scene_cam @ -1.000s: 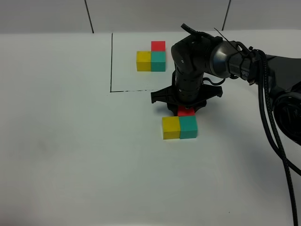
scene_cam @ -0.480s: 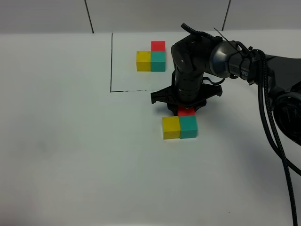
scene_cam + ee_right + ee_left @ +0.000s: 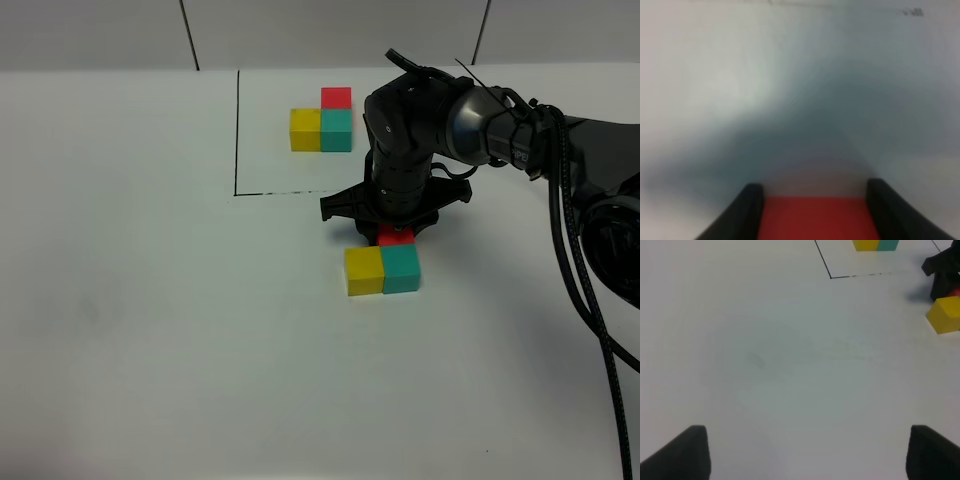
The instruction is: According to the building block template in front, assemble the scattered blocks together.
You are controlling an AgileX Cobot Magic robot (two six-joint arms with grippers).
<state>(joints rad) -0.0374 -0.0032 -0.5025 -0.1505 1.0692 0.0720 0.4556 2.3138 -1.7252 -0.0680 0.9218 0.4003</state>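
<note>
The building block template (image 3: 322,122) is an L of yellow, teal and red cubes inside a black drawn outline (image 3: 237,130) at the table's far side. Nearer, a loose yellow cube (image 3: 364,272) and a loose teal cube (image 3: 401,269) sit side by side, touching. Just behind the teal one is the red cube (image 3: 396,236), with my right gripper (image 3: 396,232) pointing down and shut on it. The right wrist view shows the red cube (image 3: 817,217) between both fingers (image 3: 747,210). My left gripper (image 3: 807,455) is open with nothing in it; the yellow cube (image 3: 945,315) lies far off from it.
The white table (image 3: 150,320) spreads wide on the left and in front. The right arm with its black cables (image 3: 580,290) crosses the right side. A grey wall (image 3: 320,30) runs along the far edge.
</note>
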